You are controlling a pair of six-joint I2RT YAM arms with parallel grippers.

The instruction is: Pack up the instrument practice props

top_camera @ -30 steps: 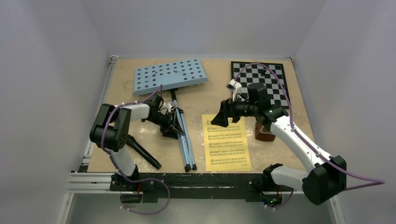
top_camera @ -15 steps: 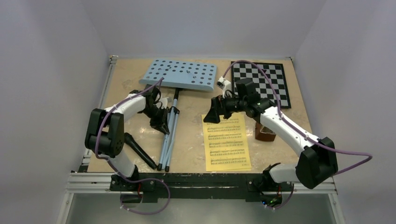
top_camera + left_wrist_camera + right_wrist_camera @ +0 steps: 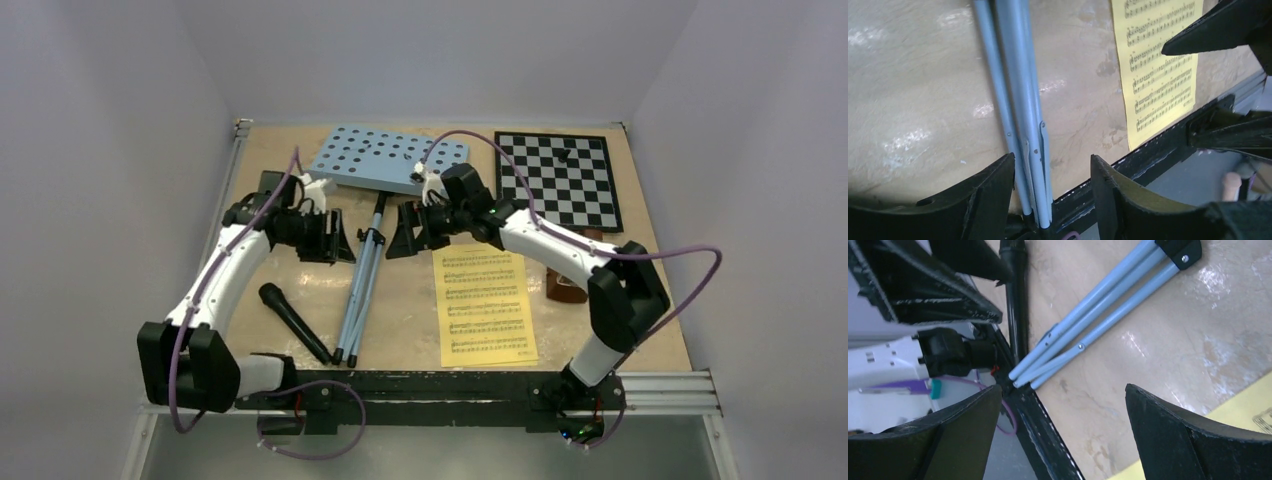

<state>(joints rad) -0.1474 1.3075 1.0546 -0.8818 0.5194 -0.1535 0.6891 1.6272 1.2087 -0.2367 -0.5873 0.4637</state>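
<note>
The stand's folded legs [image 3: 357, 290] lie between my left pincer [image 3: 336, 240] and right pincer [image 3: 400, 234], its tray [image 3: 388, 160] bars twelve o'clock, a microphone [image 3: 295, 322] lies at my left's seven o'clock, and bare tabletop [image 3: 405, 312] opens at my right's six o'clock beside the sheet music [image 3: 486, 305].

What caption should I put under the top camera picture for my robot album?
The left gripper and right gripper, both open, flank the folded blue music stand beside yellow sheet music.

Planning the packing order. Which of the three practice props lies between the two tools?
The light-blue music stand: its folded legs lie between the left tool and right tool. The yellow sheet music and brown metronome lie to their right.
</note>
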